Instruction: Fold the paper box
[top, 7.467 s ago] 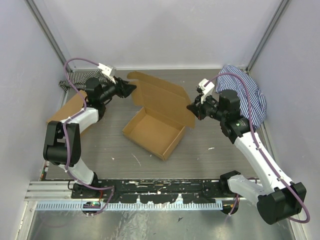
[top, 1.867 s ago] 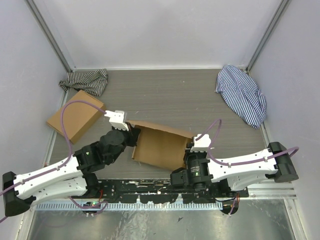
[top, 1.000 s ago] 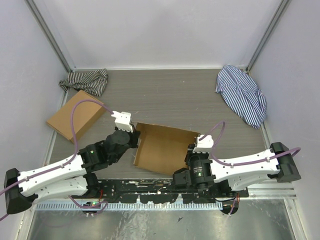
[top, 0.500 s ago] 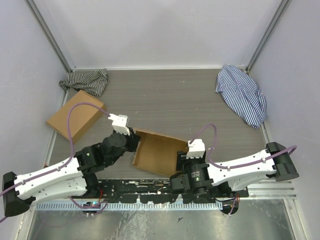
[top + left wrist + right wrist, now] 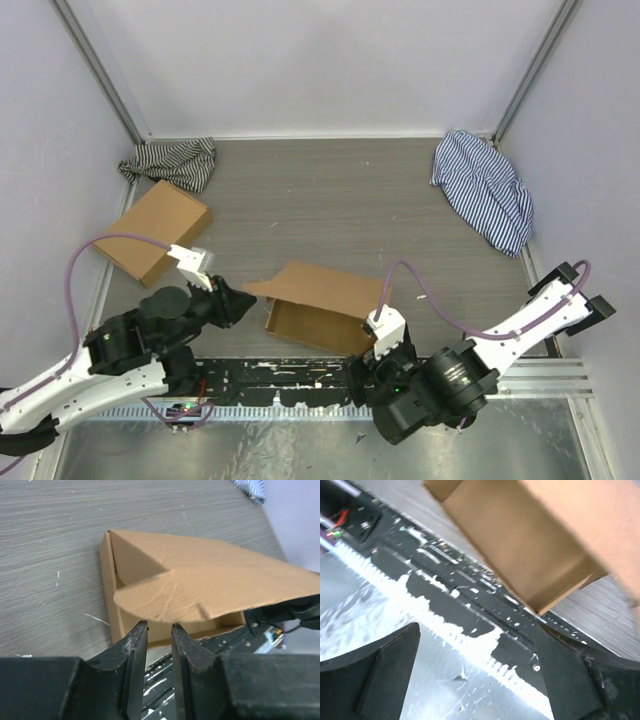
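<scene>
The paper box (image 5: pixel 318 292) lies near the front edge of the table, its lid flap (image 5: pixel 210 582) lifted and slanting over the shallow tray (image 5: pixel 111 587). My left gripper (image 5: pixel 238 300) sits just left of the lid's corner. Its fingers (image 5: pixel 134 645) stand a narrow gap apart with nothing between them, the tips just short of the flap's rounded edge. My right gripper (image 5: pixel 368 372) is drawn back over the base rail below the box's near wall (image 5: pixel 530 545). It (image 5: pixel 480 647) is wide open and holds nothing.
A second flat brown box (image 5: pixel 153 231) lies at the left, with a dark striped cloth (image 5: pixel 172 160) behind it. A blue striped cloth (image 5: pixel 484 188) lies at the back right. The black base rail (image 5: pixel 300 372) runs along the near edge, under my right gripper.
My right gripper has opened, and both grippers have pulled back from the box toward the near edge. The lid, upright a second ago, has come down and now slants over the tray.
</scene>
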Controlling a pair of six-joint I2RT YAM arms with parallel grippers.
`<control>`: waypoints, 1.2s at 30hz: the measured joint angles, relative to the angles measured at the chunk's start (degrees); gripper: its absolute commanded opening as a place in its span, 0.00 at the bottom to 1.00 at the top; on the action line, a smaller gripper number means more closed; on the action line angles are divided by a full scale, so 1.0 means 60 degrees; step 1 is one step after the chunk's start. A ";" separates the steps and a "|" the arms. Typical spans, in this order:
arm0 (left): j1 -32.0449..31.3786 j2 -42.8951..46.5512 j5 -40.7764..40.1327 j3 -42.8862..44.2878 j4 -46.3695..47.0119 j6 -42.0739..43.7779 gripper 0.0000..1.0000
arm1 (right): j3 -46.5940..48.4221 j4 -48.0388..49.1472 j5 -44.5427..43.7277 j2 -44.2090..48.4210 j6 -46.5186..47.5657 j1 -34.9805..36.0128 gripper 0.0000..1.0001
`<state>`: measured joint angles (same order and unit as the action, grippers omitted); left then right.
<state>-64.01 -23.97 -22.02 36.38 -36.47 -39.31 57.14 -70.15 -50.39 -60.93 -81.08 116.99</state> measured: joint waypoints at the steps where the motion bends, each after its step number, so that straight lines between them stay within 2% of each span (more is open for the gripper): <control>1: -0.0004 0.0393 0.0113 0.0036 -0.0186 -0.0055 0.33 | 0.0106 -0.0033 0.0029 0.0160 0.0058 0.0313 1.00; 6: -0.0004 0.1632 0.0306 0.0375 -0.0816 -0.0175 0.34 | 0.0729 -0.0033 0.0120 0.0579 0.0765 0.1035 1.00; 11: -0.0004 0.1512 0.0135 0.0688 -0.0994 -0.0069 0.35 | 0.1355 0.0029 0.0029 0.0670 0.1497 0.1111 0.96; 13: -0.0004 0.1096 0.0047 0.0841 -0.0973 0.0051 0.36 | 0.1439 0.0142 -0.0186 0.0936 0.1672 0.1115 0.91; 14: -0.0004 0.0907 0.0022 0.0882 -0.0936 0.0095 0.36 | 0.1439 0.0157 -0.0335 0.1140 0.1687 0.1118 0.78; 17: -0.0004 -0.0124 -0.0073 0.1049 -0.0703 0.0346 0.35 | 0.1421 -0.0036 -0.0958 0.1902 0.1282 0.1118 0.52; 21: -0.0004 -0.1916 -0.0098 0.1330 -0.0197 0.0761 0.34 | 0.1330 -0.0758 -0.1818 0.2787 0.0586 0.1111 0.50; 24: -0.0004 -0.2983 -0.0160 0.1541 0.0051 0.1089 0.34 | 0.1927 -0.1716 -0.2237 0.2127 0.0412 0.0794 0.53; 25: -0.0004 -0.3195 -0.0193 0.1592 0.0127 0.1180 0.34 | 0.2521 -0.1883 -0.2350 0.1246 0.0637 0.0466 0.56; 27: -0.0004 -0.3497 -0.0310 0.1712 0.0273 0.1381 0.34 | 0.2896 -0.1840 -0.2288 0.0619 0.1042 -0.0517 0.63; 31: 0.0007 -0.3763 -0.0678 0.2014 0.0463 0.1719 0.34 | 0.3147 -0.0058 -0.1672 -0.0623 0.3745 -0.3894 0.62; 33: 0.0127 -0.3931 -0.0820 0.2266 0.0463 0.1861 0.34 | 0.2401 0.1475 -0.0656 -0.0328 0.5450 -0.6076 0.60; 35: 0.0474 -0.4142 -0.0845 0.2543 0.0506 0.1996 0.33 | 0.1541 0.2794 0.1002 0.0404 0.7114 -0.9242 0.59; 36: 0.0688 -0.4229 -0.0809 0.2608 0.0550 0.2040 0.33 | 0.1362 0.3118 0.1566 0.0623 0.7595 -1.0444 0.55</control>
<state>-59.88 -49.34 -26.87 52.03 -33.17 -27.07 65.32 -51.44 -40.99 -57.19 -35.51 54.33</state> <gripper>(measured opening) 0.337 0.603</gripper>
